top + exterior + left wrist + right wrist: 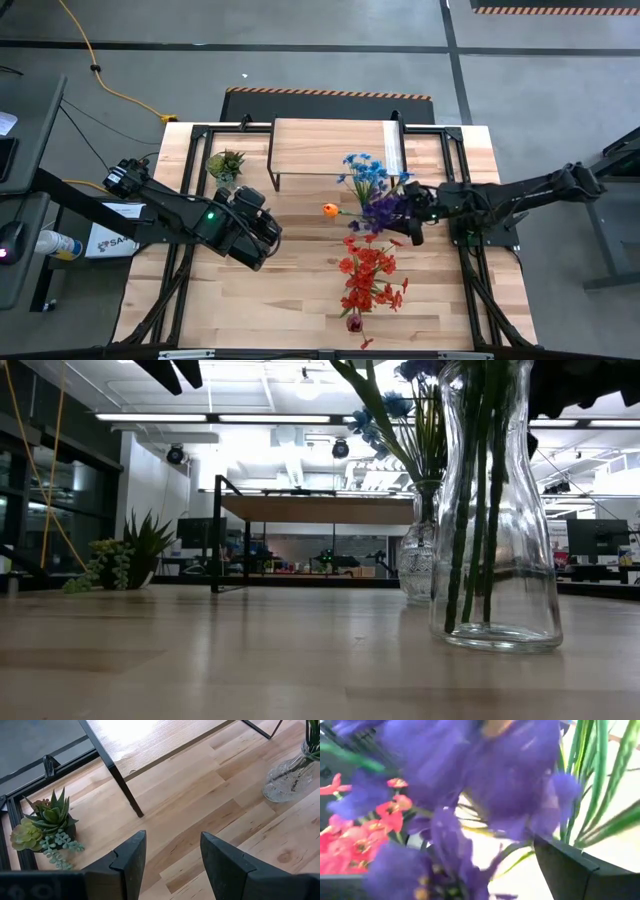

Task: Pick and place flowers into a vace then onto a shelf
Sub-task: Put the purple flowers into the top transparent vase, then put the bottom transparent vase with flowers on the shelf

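The shelf (335,150) stands at the table's far middle. To its right, blue flowers (365,172) rise from a small patterned glass vase (420,560). Purple flowers (385,212) and an orange one (330,210) stand just nearer. Red flowers (368,275) bunch toward the front edge. A larger clear vase (495,560) holds green stems. My right gripper (412,222) is open at the purple blooms (470,775), coming from the table's right. My left gripper (272,232) hangs open over the left half of the table, holding nothing. My right gripper reaches almost level from the table's right into the purple blooms (510,820). They fill the space between and ahead of its fingers (570,870). The blooms hide one finger, and I cannot tell whether either finger touches them.
A small green spiky plant (225,163) sits left of the shelf. The shelf's black leg (125,790) stands ahead of my left gripper (172,845). Bare wood lies at the table's near left (250,300).
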### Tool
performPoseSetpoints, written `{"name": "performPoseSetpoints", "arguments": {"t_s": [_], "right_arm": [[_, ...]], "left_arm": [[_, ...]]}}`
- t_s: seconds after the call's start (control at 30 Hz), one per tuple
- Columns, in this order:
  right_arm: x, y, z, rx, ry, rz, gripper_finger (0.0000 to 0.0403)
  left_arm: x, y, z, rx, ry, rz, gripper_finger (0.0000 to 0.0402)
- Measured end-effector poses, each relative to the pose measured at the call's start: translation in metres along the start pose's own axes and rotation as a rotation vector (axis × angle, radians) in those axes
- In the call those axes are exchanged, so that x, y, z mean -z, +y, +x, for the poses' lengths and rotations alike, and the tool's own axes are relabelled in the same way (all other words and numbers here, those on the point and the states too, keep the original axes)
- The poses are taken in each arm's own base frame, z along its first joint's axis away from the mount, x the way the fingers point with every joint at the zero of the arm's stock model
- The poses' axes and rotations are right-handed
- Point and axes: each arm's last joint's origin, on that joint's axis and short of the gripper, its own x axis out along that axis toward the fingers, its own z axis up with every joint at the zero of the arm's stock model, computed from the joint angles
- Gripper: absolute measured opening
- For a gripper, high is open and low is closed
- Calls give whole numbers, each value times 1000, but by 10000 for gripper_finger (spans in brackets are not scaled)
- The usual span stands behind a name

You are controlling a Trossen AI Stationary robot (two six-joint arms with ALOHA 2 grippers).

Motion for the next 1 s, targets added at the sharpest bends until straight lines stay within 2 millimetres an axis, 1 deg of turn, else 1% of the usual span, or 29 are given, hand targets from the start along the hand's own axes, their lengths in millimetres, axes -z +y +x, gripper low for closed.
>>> {"name": "performPoseSetpoints", "arguments": {"t_s": [0.2,0.37,0.73,1.0], "right_arm": [[0,2,-14,-50,30,28,252],[-3,5,-24,-108,21,31,252],[-4,7,-40,-165,26,63,252],[-8,10,-53,-229,-8,88,252]], "left_arm": [[0,0,0,0,0,0,218],[0,0,0,0,0,0,218],[0,0,0,1,0,-1,218],[0,0,0,1,0,-1,218]]}}
